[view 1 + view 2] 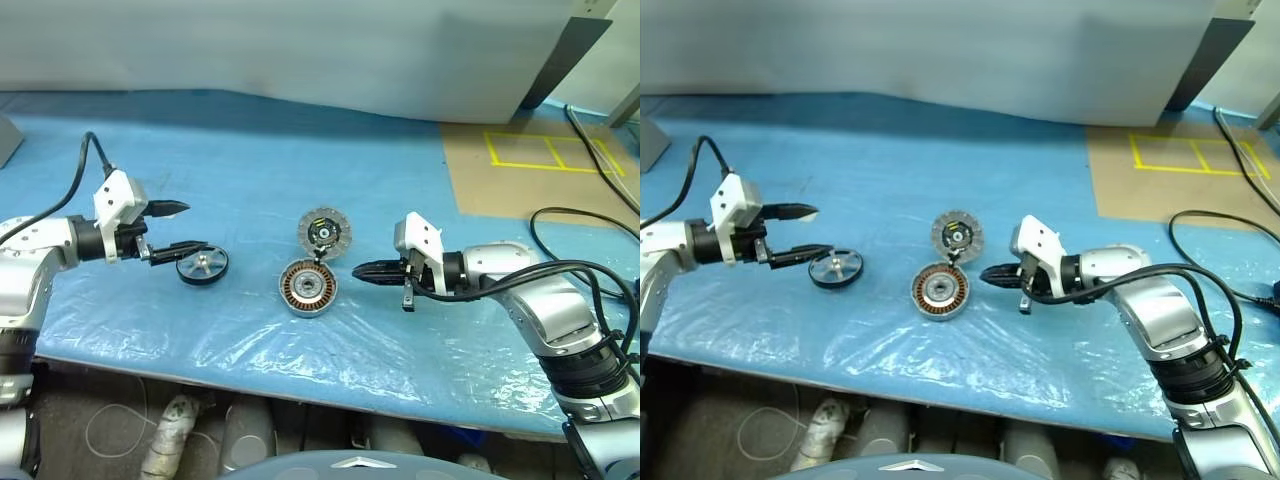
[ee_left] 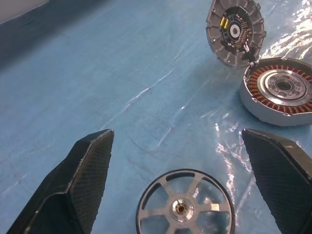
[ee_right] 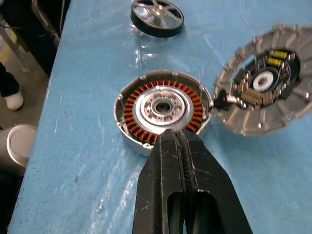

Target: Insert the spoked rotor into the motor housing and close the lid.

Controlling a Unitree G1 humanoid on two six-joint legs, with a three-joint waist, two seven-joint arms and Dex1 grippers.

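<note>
Blue table (image 1: 250, 170): spoked rotor (image 1: 203, 265) beside wide-open left tool (image 1: 182, 228); right tool (image 1: 362, 271) closed, empty.

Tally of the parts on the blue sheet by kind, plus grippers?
spoked rotor: 1
motor housing, lid hinged open: 1
grippers: 2, left gripper open, right gripper shut
Total: 4

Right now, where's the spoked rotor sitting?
In the left eye view the spoked rotor lies flat on the blue sheet, left of the motor housing, just by the open left gripper.
</note>
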